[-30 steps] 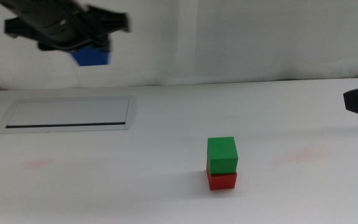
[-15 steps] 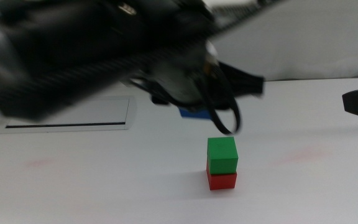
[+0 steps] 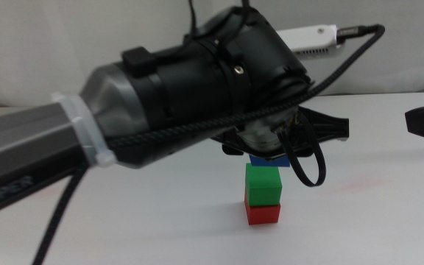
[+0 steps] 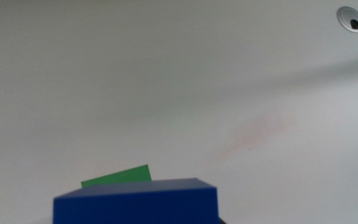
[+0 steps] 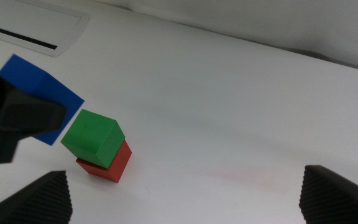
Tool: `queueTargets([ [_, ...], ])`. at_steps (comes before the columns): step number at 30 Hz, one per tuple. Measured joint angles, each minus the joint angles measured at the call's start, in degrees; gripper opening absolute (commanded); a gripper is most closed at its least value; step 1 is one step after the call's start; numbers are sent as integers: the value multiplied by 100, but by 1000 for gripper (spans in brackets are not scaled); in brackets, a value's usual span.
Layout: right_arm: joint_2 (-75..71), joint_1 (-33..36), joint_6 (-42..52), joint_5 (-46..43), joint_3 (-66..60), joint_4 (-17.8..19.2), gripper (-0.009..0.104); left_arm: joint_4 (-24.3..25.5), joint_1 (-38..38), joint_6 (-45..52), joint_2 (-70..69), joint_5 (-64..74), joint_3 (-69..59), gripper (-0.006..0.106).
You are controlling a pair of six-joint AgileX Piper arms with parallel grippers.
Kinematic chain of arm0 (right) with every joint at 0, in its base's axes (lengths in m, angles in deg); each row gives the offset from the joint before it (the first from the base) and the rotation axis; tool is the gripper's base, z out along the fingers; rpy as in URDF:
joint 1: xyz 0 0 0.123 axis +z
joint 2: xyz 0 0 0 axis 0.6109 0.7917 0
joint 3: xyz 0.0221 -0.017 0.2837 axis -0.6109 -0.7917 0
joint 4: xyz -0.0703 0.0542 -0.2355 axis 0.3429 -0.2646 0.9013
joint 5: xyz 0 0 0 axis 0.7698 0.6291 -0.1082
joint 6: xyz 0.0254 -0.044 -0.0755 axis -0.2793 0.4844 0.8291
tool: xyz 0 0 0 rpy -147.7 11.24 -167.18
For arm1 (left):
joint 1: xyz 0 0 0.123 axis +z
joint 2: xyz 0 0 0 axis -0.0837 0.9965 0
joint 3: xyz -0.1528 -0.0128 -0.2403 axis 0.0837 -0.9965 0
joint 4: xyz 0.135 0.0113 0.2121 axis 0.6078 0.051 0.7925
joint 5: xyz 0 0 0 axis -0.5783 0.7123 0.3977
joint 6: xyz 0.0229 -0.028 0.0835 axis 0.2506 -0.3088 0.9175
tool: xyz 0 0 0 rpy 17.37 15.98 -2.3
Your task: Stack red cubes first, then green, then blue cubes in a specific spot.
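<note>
The green cube (image 3: 263, 182) sits on the red cube (image 3: 263, 213) on the plain white tabletop right of centre. Just above the green cube hangs the blue cube (image 3: 268, 160), with my left gripper (image 3: 271, 151) shut on it; whether blue touches green cannot be told. The left arm's bulk hides most of the blue cube in the middle view. In the left wrist view the blue cube (image 4: 135, 202) covers most of the green cube (image 4: 117, 177). In the right wrist view the blue cube (image 5: 39, 93) is over the green cube (image 5: 92, 138) and red cube (image 5: 107, 165). My right gripper (image 5: 185, 205) waits open at the right edge.
A grey-framed rectangular plate (image 5: 36, 31) lies at the far left of the table, hidden by the left arm in the middle view. Faint pink smudge (image 3: 359, 182) marks the table right of the stack. The left arm's black cable (image 3: 308, 158) loops down beside the stack.
My left arm has swung from the far upper left to over the stack, carrying the blue cube down to just above the green cube. The right gripper has not moved.
</note>
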Motion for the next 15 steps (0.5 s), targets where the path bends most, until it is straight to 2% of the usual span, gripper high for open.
queueTargets([
  [15, 0, 0, 0, 4, 0, 0, 103, 0, -4, -202, 472, 12, 0, -3],
])
